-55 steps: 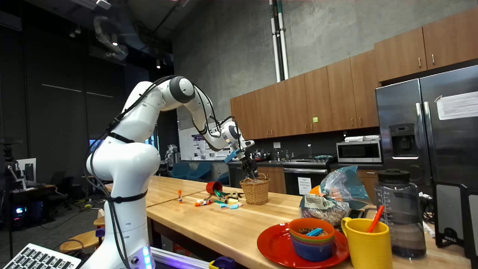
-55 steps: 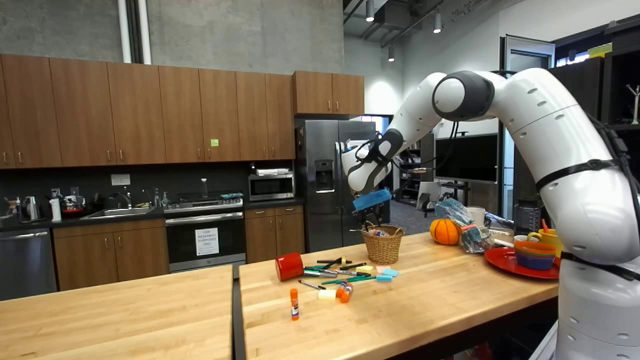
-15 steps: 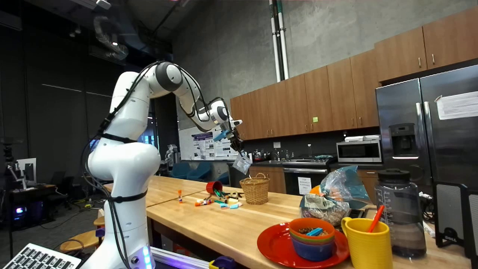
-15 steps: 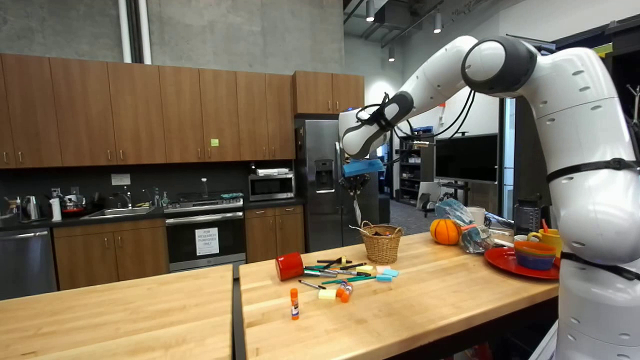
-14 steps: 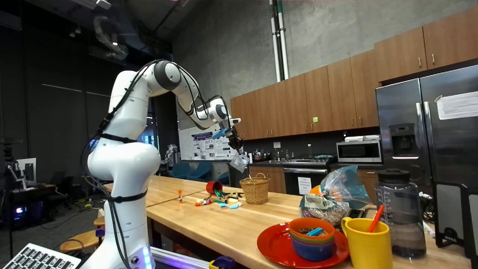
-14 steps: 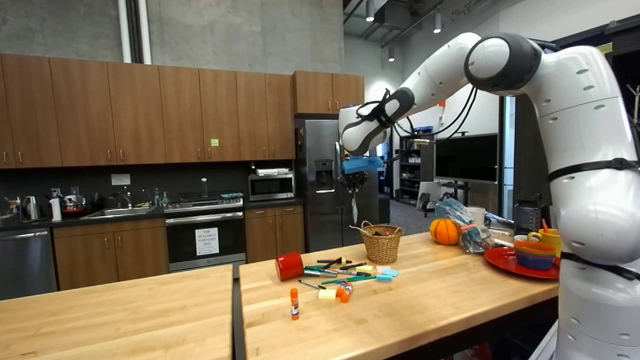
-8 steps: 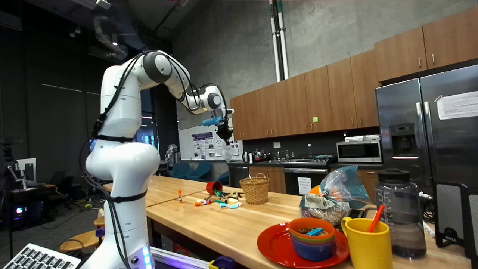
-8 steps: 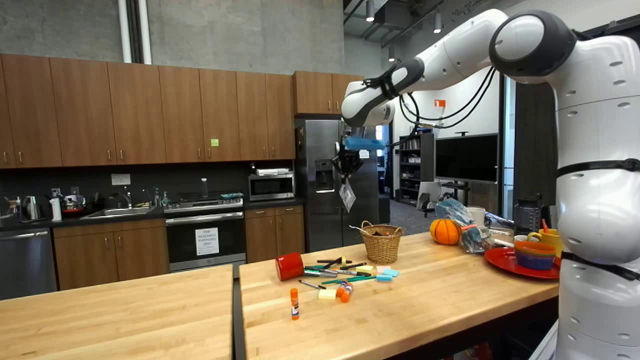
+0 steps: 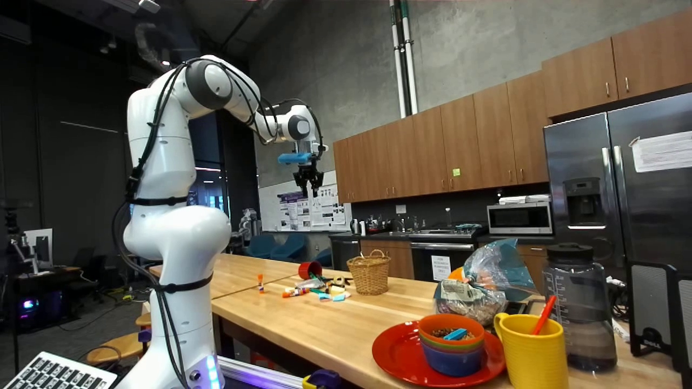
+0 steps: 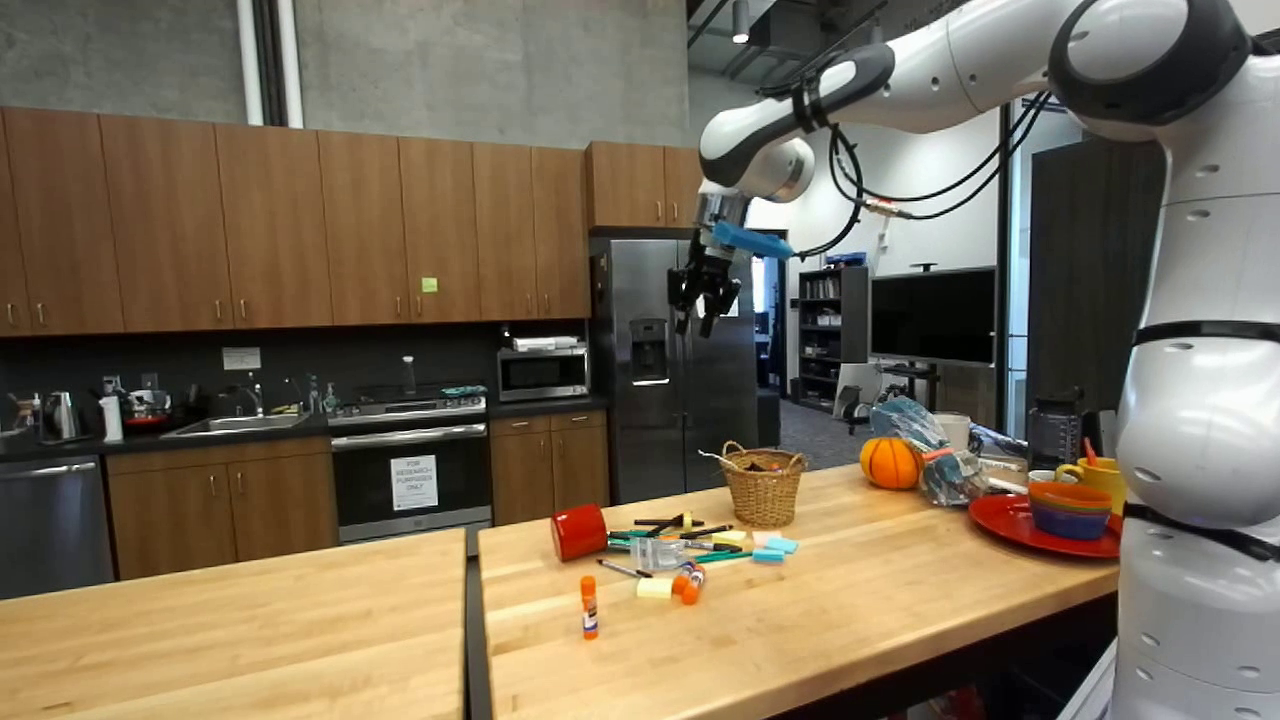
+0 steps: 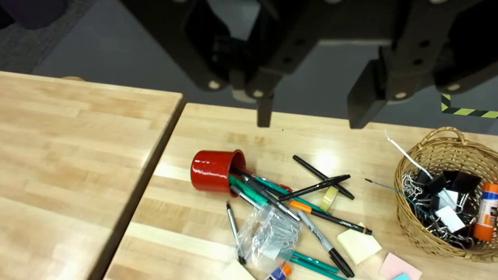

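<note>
Hanging high over the counter [image 10: 900, 600], the claw [image 11: 309, 121] is spread wide and has hold of nothing; I can see a clear gap between its fingers [image 11: 264, 112], and neither tip touches anything. Below it, the bag [image 11: 266, 249], with what look like paper clips [image 11: 281, 230] inside, lies across some of the pens [image 11: 300, 206], near the mouth of the red cup [image 11: 210, 171], which is tipped on its side. I take this for a pause between grasps, since the claw is well apart from everything on the counter. Picking anything from that heap would, I judge, call for a long way down with the jaws apart and good aim at whatever sits on top; the bag looks limp and could slip or drag a pen along. To one side the basket [image 9: 368, 278] stands upright, holding black clips [image 11: 463, 182] and a glue stick [image 11: 487, 212], with the notes [image 11: 358, 245] lying near it. As for the arm [image 9: 162, 156], it goes up nearly upright, bends at a high elbow [image 9: 204, 86], then reaches out along a gently sloping forearm [image 9: 242, 105]. Its wrist [image 9: 296, 125] is folded so that the claw points nearly straight down, a blue wrap [image 9: 294, 158] jutting out to the side just above it, the tips side by side far above the pens
</note>
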